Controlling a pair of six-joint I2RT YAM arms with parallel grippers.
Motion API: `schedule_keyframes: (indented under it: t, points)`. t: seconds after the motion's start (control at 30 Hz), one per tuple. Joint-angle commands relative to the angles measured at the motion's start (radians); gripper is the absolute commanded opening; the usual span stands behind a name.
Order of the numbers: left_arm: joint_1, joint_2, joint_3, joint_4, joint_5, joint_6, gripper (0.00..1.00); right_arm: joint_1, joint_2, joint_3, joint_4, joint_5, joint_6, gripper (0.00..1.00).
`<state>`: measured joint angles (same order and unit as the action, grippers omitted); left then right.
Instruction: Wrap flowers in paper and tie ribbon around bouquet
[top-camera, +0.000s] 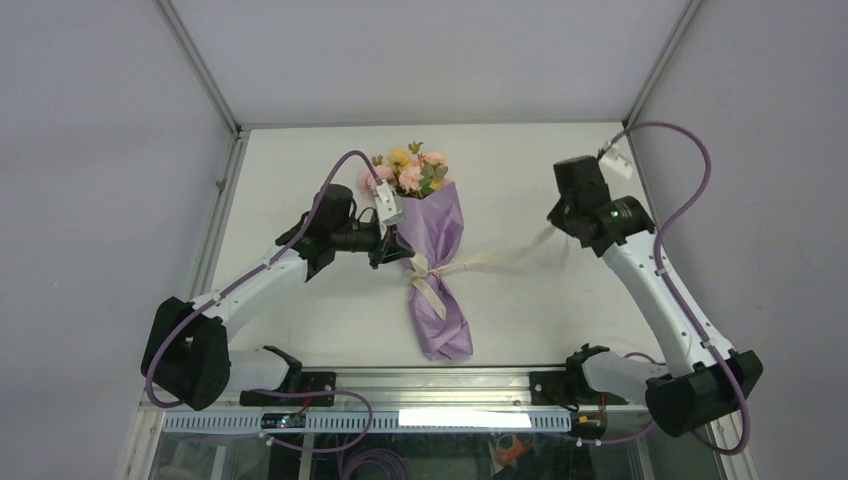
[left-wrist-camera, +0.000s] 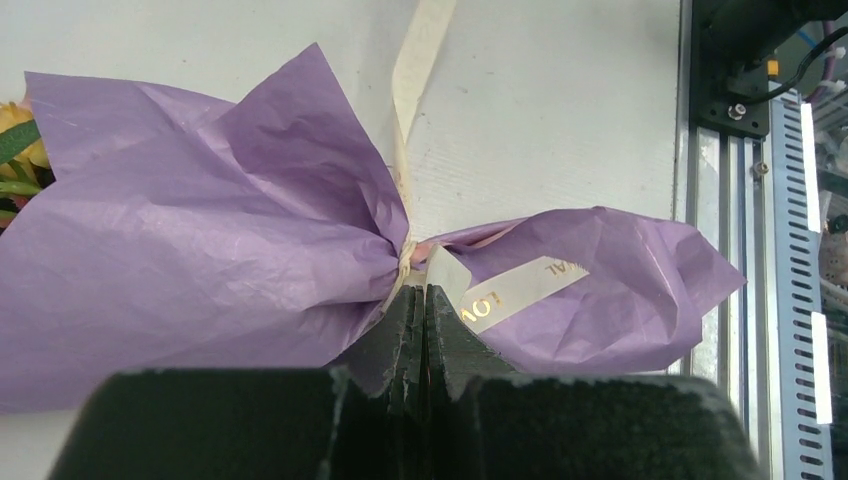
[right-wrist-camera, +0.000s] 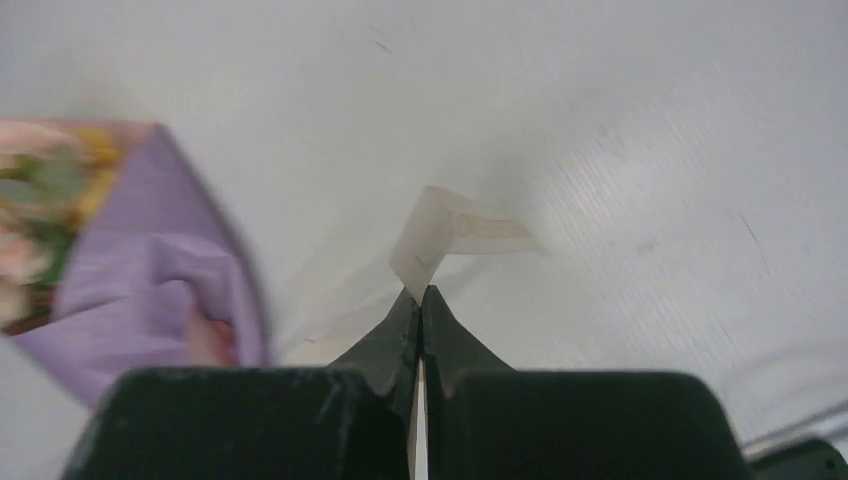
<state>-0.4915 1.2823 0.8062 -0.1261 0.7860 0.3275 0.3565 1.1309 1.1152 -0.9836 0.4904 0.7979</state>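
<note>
- While the lilac paper-cone bouquet (top-camera: 437, 235) of yellow and pink blooms lay on the white table (top-camera: 300, 300), my left pincer (left-wrist-camera: 420, 298) sat clamped shut at its waist, perhaps nipping the narrow cream fabric ribbon (left-wrist-camera: 520, 290).
- My right pincer (right-wrist-camera: 420, 300) gripped that ribbon's far end.

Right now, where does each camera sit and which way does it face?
Top external: above, behind, looking down at table and bouquet; left arm, right arm show.
Left wrist: on left arm, facing the bouquet's tied waist; left gripper shut on the ribbon.
Right wrist: facing bouquet across table; right gripper pinching the ribbon end.
Shared: all show bouquet and ribbon.
</note>
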Motion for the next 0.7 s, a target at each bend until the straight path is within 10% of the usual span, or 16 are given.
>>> schedule_keyframes:
  t: [0.0, 0.27, 0.67]
  points:
    - [-0.010, -0.024, 0.029, 0.002, 0.034, 0.097, 0.00, 0.095, 0.063, 0.268, 0.156, 0.031, -0.246, 0.00]
    - [-0.052, -0.026, 0.029, -0.061, 0.045, 0.246, 0.00, 0.378, 0.397, 0.661, 0.460, -0.317, -0.334, 0.00]
    - [-0.081, -0.086, 0.000, -0.146, 0.047, 0.310, 0.00, 0.486, 0.882, 1.040, 0.322, -0.675, -0.164, 0.13]
